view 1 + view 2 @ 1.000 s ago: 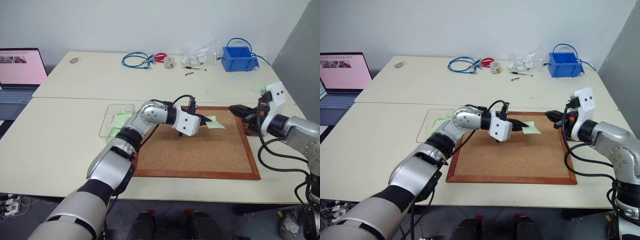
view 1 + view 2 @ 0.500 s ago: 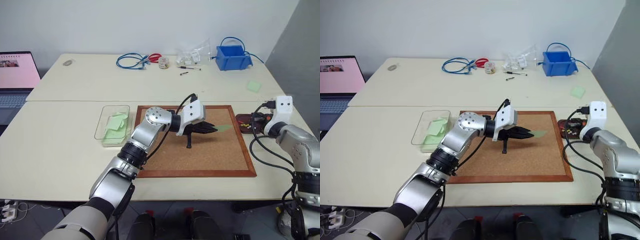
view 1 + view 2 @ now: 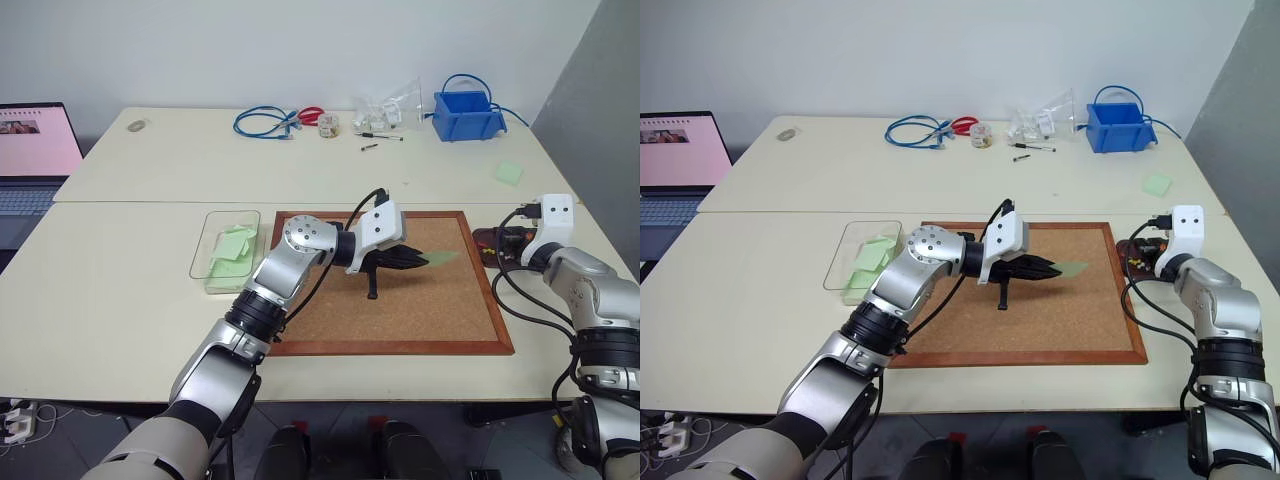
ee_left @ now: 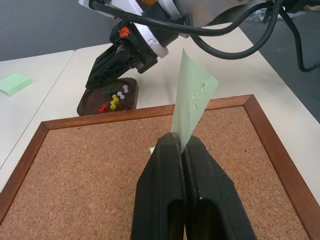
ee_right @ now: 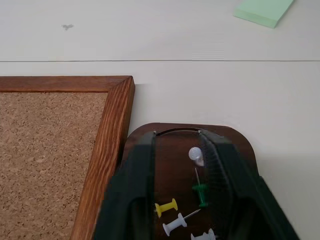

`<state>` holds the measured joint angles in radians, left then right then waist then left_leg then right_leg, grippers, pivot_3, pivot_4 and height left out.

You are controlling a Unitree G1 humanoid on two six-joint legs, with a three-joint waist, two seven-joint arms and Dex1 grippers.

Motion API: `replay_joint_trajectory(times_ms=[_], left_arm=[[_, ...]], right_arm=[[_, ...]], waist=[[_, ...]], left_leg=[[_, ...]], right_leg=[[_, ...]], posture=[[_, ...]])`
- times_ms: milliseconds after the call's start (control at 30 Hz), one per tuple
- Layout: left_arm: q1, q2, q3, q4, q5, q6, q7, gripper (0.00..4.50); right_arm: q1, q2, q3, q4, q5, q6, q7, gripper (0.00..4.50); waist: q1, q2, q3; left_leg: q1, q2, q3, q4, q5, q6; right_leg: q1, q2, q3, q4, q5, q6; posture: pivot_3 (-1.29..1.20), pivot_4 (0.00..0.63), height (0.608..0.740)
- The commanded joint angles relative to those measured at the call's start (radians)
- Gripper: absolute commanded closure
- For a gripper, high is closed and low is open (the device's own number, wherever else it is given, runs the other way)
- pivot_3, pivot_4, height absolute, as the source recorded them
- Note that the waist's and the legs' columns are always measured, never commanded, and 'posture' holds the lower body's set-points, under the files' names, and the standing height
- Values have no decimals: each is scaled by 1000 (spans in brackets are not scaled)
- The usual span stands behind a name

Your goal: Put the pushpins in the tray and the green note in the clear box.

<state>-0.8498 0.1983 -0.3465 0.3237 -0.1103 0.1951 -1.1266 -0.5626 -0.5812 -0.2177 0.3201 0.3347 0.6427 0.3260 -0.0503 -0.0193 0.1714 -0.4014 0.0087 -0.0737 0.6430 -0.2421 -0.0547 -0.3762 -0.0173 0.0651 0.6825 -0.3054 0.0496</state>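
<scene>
Left gripper [image 4: 181, 142], fingers pressed together, pinches the pale green paper note [image 4: 194, 102] above the wood-framed corkboard [image 3: 460, 330]. Right gripper [image 5: 179, 150], fingers spread, hangs over the dark maroon tray [image 5: 240, 142], green pushpin [image 5: 201, 191] inside; the left wrist view shows the red pushpin [image 4: 103, 107]. Judged next: carry the note to the clear plastic box [image 3: 200, 255].

The right gripper [image 5: 180, 187] hangs over the tray [image 5: 235, 137], its fingers [image 5: 132, 195] parted. Between them lie a green pin [image 5: 201, 191], a yellow pin [image 5: 167, 207] and white pins [image 5: 196, 155]. Beside one finger runs the corkboard [image 5: 45, 150] in its wooden frame. Past the fingertips, on the counter [image 5: 150, 35], lies a green pad [image 5: 264, 11].
</scene>
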Motion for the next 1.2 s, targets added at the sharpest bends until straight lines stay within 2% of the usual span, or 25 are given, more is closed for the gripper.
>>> replay_joint_trajectory(times_ms=[33,333,367,467,633,767,867,933,1200], left_arm=[[-7,0,3,-41,-3,-10,3,4500],[-28,-9,7,-15,0,-19,7,4500],[-30,-9,9,-11,0,-20,8,4500],[-35,-5,18,-11,-2,-9,17,4500],[-18,32,73,-69,-25,81,68,4500],[5,57,151,-115,-29,172,185,4500],[57,80,216,-209,-32,253,279,4500],[90,88,256,-256,-27,293,345,4500],[253,115,452,-471,33,469,688,4500]], right_arm=[[-17,-9,-27,-20,-6,-25,9,2030],[-5,-13,-30,-46,-5,-17,11,141],[-3,-13,-30,-53,-4,-17,12,68],[20,-23,-22,-124,3,-10,32,68],[151,-103,12,-450,69,52,179,68],[237,-167,-27,-731,218,172,271,68],[230,-141,-83,-894,395,281,243,68],[214,-120,-93,-948,456,321,203,68],[198,-57,-33,-1018,493,333,100,68]], waist=[[0,0,0],[0,0,0],[0,0,0],[0,0,0],[0,1,1],[1,2,1],[-3,2,1],[-1,1,1],[15,1,1]], left_leg=[[0,0,0,0,0,0],[0,0,0,0,0,0],[0,0,0,0,0,0],[0,0,0,0,0,0],[-1,0,-1,0,0,0],[-1,0,-1,0,0,0],[0,1,-1,0,0,0],[0,1,-3,0,0,0],[0,1,-4,1,0,0]], right_leg=[[0,0,0,0,0,0],[0,0,0,0,0,0],[0,0,0,0,0,0],[0,0,0,0,0,0],[0,0,0,0,0,0],[0,0,-1,-1,0,0],[1,0,-1,-1,0,0],[1,0,-1,-1,0,0],[2,-1,-3,-1,0,0]], posture=[[0,150,740],[0,150,740],[0,150,740],[0,150,740],[0,150,740],[0,150,740],[0,150,740],[0,150,740],[0,150,740]])
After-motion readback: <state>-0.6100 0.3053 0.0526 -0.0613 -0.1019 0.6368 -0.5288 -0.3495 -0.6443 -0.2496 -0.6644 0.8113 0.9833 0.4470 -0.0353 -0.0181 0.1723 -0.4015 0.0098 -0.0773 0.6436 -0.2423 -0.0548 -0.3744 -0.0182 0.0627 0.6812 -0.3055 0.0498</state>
